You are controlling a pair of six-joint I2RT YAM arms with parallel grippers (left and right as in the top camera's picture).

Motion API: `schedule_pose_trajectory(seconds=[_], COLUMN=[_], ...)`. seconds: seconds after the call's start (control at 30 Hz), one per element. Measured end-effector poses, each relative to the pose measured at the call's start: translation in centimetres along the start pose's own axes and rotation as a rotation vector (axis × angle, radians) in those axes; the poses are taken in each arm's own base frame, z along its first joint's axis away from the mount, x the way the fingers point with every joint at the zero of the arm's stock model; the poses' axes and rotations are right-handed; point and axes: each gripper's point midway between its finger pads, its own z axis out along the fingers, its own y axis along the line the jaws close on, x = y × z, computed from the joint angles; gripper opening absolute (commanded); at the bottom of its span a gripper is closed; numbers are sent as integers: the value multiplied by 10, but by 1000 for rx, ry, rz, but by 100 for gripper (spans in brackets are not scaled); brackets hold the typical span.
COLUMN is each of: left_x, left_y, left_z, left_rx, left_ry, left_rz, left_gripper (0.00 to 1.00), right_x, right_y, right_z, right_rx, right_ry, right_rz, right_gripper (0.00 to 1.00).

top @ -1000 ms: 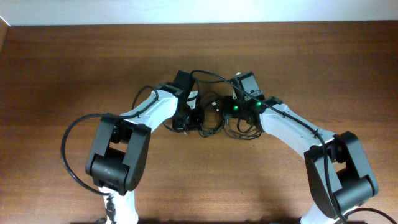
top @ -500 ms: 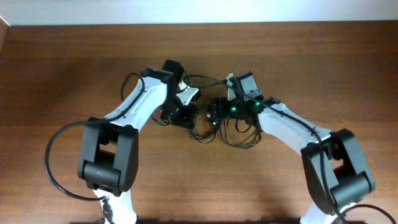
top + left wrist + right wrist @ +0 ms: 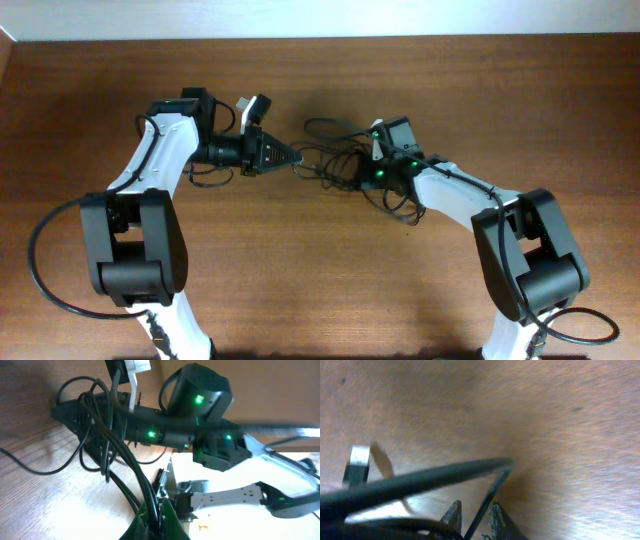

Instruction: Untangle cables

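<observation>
Just changed: left hand (image 3: 285,157) lifted well up and turned, clamped on cables (image 3: 325,165). Cables now stretched above surface (image 3: 500,90) to right hand (image 3: 352,175), nearly closed round one strand, grip unclear. Tangle opening, knot remains at centre.

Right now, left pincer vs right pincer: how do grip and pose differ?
Grip: the left pincer is closed on several strands of the cables; the right pincer shows its tips apart with one thin strand between, clamping unclear.
Pose: overhead, the left pincer sits at the tangle's left edge pointing right; the right pincer points left from the tangle's other side.
Shared: both at one tangle, facing each other.
</observation>
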Motion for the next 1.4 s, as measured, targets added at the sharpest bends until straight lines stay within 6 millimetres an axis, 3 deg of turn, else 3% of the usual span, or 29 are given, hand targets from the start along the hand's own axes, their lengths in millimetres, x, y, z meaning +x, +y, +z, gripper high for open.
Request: schedule_pose_trajectory(seconds=[0.17,0.27,0.33,0.43,0.5,0.57,0.73,0.87,0.93,0.97,1.03,1.1,1.13,1.2,1.23,1.3,1.33,1.4], left_x=[-9,-17,-19,-5,18,38,66,68,58,50,25,0,-4,7,21,46,55,53], left_y=[-13,-11,2,50,105,134,158,159,153,144,105,35,-19,-106,-149,-197,-209,-204], left_z=[-12,-28,-37,-47,-72,-103,-163,-182,-187,-193,-209,-229,-242,-287,-300,-296,-296,-289], left_rx=[90,102,39,-241,-621,-885,-1322,-1456,-1464,-1454,-1394,-1294,-1228,-1219,-1199,-1147,-1134,-1111], left_ry=[-60,-112,-121,-54,7,15,-20,-53,-113,-182,-377,-633,-792,-1109,-1238,-1332,-1360,-1321], left_rz=[-18,-41,-38,-84,-291,-455,-657,-687,-693,-694,-633,-498,-405,-231,-150,-37,-14,-23], left_gripper=[0,0,0,0,0,0,0,0,0,0,0,0,0,0,0,0,0,0], right_x=[-18,-20,-21,-19,-19,-19,-19,-18,-18,-18,-17,-16,-18,-18,-21,-21,-22,-22], right_y=[-44,-50,-50,-58,-58,-58,-57,-57,-57,-57,-56,-51,-47,-70,-77,-83,-82,-77], right_z=[-8,-9,-9,-7,-7,-7,-7,-7,-7,-7,-7,-6,-6,-10,-11,-13,-13,-12], right_rx=[45,52,56,86,86,86,78,74,74,74,69,57,49,132,146,150,140,87], right_ry=[-31,-39,-41,-39,-39,-38,-36,-33,-31,-31,-29,-25,-26,-32,-40,-41,-41,-34], right_rz=[93,103,102,106,103,100,107,107,107,106,106,100,94,128,146,174,179,187], right_gripper=[13,12,12,12,12,12,11,11,11,11,11,11,11,11,11,11,11,11])
